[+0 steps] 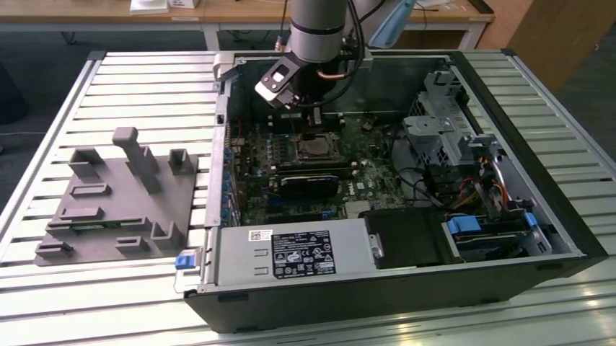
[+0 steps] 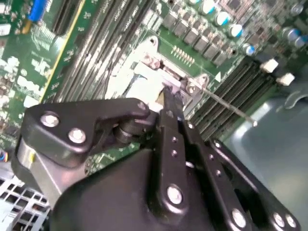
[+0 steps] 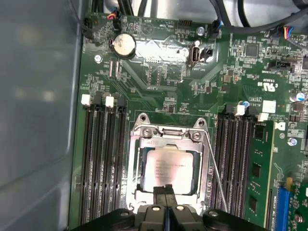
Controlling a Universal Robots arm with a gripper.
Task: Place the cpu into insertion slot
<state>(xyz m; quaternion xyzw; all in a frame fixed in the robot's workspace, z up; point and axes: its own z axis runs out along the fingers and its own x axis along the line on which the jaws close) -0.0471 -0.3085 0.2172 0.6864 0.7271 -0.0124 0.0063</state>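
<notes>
The cpu lies flat inside the insertion slot on the green motherboard, its silvery face up. In the exterior view the cpu shows as a dull square in the insertion slot, right under the arm. My gripper hangs over one edge of the chip with its two black fingers pressed together and no gap between them. In the second wrist view the gripper reaches down to the pale cpu; whether the tips touch it I cannot tell.
Long black memory slots flank the socket on both sides, and a thin metal lever runs beside it. A black card, power supply and drive cage crowd the open case. A grey fixture stands on the table.
</notes>
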